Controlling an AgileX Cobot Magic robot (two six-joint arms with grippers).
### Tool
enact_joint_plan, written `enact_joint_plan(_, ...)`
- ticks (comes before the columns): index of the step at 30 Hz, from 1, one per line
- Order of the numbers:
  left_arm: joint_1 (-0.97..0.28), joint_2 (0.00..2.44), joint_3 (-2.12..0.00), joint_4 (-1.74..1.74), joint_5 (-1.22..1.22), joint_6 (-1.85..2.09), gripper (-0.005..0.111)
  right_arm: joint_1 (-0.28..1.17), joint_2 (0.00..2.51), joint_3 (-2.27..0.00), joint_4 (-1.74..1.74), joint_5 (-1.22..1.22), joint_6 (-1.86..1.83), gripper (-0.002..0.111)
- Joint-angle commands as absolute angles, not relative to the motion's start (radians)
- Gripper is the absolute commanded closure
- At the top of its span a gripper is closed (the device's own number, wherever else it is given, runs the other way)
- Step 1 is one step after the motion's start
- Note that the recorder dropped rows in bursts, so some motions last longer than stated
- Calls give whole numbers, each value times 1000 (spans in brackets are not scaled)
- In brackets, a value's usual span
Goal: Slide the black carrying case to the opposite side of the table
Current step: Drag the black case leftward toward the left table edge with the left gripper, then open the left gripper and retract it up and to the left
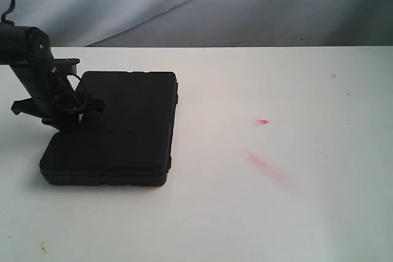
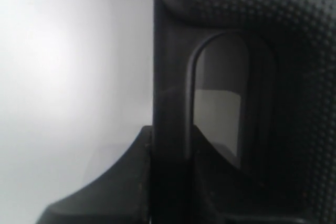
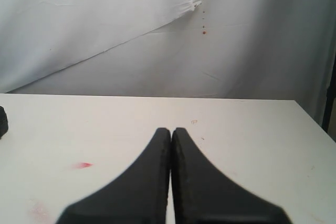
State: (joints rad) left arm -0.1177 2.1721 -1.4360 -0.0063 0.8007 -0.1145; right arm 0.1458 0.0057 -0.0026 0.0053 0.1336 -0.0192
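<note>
The black carrying case [image 1: 123, 127] lies flat on the left part of the white table [image 1: 276, 200]. My left gripper [image 1: 64, 111] stands at the case's left edge. In the left wrist view the gripper [image 2: 170, 145] is shut on the case's handle bar [image 2: 169, 77], with one finger on each side of it, and the case's dimpled lid [image 2: 294, 35] shows on the right of the frame. My right gripper [image 3: 171, 129] is shut on nothing, held above the bare table [image 3: 252, 129], and does not show in the exterior view. A sliver of the case [image 3: 2, 119] shows at the edge of the right wrist view.
Red smears [image 1: 263, 121] [image 1: 267, 167] mark the tabletop to the right of the case. A pale cloth backdrop [image 1: 245, 4] hangs behind the table's far edge. The table's right edge [image 3: 315, 119] shows in the right wrist view.
</note>
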Motion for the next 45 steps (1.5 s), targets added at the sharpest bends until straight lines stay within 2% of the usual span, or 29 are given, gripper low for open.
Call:
enact_joint_plan(1, -90, 2165, -1411, 25, 774, -74, 107, 138, 0, 0, 12, 123, -17, 108)
enact_joint_plan(39, -34, 2165, -1385, 40, 737, -76, 106, 138, 0, 0, 12, 123, -17, 108)
enact_joint_plan(42, -34, 2165, -1385, 40, 725, -76, 103, 138, 0, 0, 12, 123, -17, 108)
enact_joint_plan(45, -34, 2165, -1385, 40, 721, -76, 94, 138, 0, 0, 12, 123, -17, 108)
